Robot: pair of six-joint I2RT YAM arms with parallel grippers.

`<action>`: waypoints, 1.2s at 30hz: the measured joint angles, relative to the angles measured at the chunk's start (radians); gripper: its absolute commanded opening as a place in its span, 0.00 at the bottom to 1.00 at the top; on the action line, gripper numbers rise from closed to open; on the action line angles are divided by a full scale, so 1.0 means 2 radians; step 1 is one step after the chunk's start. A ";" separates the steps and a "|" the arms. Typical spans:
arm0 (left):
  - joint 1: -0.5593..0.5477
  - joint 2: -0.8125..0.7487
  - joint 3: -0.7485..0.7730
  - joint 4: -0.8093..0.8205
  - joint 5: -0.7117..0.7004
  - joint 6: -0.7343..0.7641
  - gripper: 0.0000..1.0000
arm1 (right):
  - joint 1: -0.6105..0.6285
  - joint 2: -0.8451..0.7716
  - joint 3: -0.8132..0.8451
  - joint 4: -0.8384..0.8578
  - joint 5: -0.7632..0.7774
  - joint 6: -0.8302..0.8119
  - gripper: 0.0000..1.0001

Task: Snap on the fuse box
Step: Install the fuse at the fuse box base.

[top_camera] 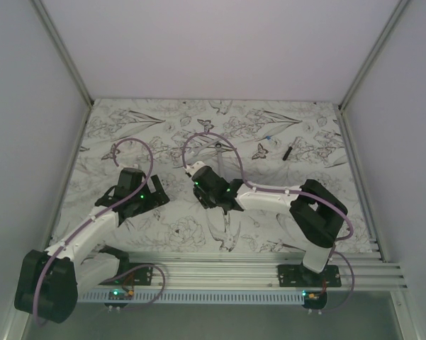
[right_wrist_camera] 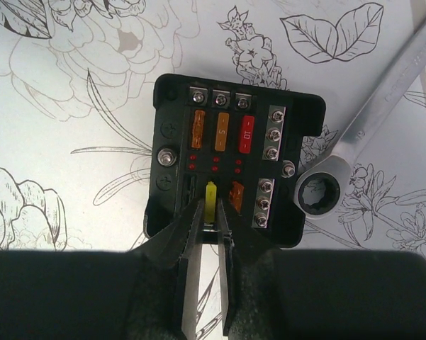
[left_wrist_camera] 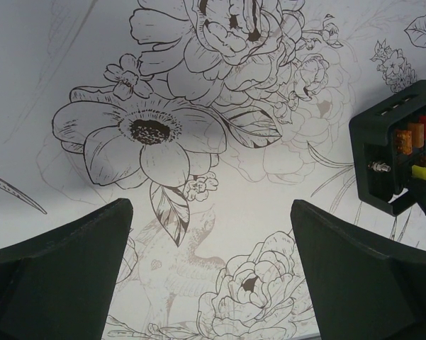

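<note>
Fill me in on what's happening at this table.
The right gripper is down at the fuse box, its fingers either side of a yellow fuse in it. Whether it grips the fuse, I cannot tell. The box lies open-topped on the flowered cloth, with a wrench right beside it. The left gripper hovers wide open over the cloth next to the box, holding nothing.
</note>
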State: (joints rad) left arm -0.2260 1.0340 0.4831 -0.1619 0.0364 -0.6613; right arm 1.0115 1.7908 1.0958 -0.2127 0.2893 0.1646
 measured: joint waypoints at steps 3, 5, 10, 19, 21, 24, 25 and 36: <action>0.000 0.000 0.000 0.000 0.000 0.000 1.00 | 0.000 0.000 0.000 0.000 -0.002 -0.002 0.25; 0.000 0.000 0.000 0.000 0.000 0.000 1.00 | 0.000 0.000 0.000 0.000 -0.004 -0.002 0.27; 0.002 0.000 0.000 0.000 0.000 0.000 1.00 | 0.000 0.000 0.000 0.000 -0.005 -0.002 0.29; 0.002 0.000 0.000 0.000 0.000 0.000 1.00 | 0.000 -0.013 0.000 -0.001 -0.003 -0.008 0.30; 0.002 0.000 0.000 0.000 0.000 0.000 1.00 | 0.000 -0.015 0.000 -0.001 -0.002 -0.010 0.28; 0.002 0.000 0.000 0.000 0.000 0.000 1.00 | 0.000 -0.015 0.000 -0.003 0.000 -0.012 0.26; 0.002 0.000 0.000 0.000 0.000 0.000 1.00 | 0.000 -0.015 0.000 -0.003 0.001 -0.012 0.25; 0.002 0.000 0.000 0.000 0.003 0.000 1.00 | 0.000 -0.015 0.000 -0.006 0.008 -0.017 0.15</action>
State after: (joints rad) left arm -0.2226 1.0340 0.4831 -0.1616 0.0418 -0.6613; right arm 1.0111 1.7599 1.0950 -0.2249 0.3058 0.1307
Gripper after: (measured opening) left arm 0.999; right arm 0.161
